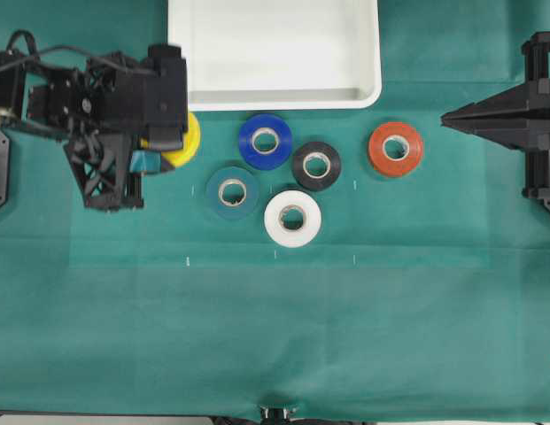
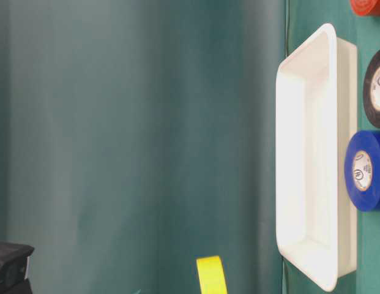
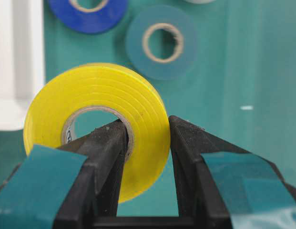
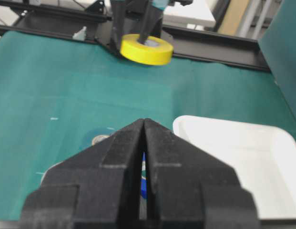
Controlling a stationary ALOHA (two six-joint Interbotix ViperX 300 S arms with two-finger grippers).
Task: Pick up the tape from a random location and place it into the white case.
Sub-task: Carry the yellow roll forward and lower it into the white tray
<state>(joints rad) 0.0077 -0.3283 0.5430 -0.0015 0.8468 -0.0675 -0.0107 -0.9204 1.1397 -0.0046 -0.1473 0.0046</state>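
Observation:
The yellow tape hangs in my left gripper, lifted off the green cloth just in front of the white case's front left corner. In the left wrist view my gripper is shut on the roll's wall, one finger through the core and the other outside the tape. The table-level view shows the tape held above the surface, short of the case. My right gripper is shut and empty at the far right; its wrist view shows the tape and the case.
Other rolls lie on the cloth in front of the case: blue, black, orange-red, teal and white. The case is empty inside.

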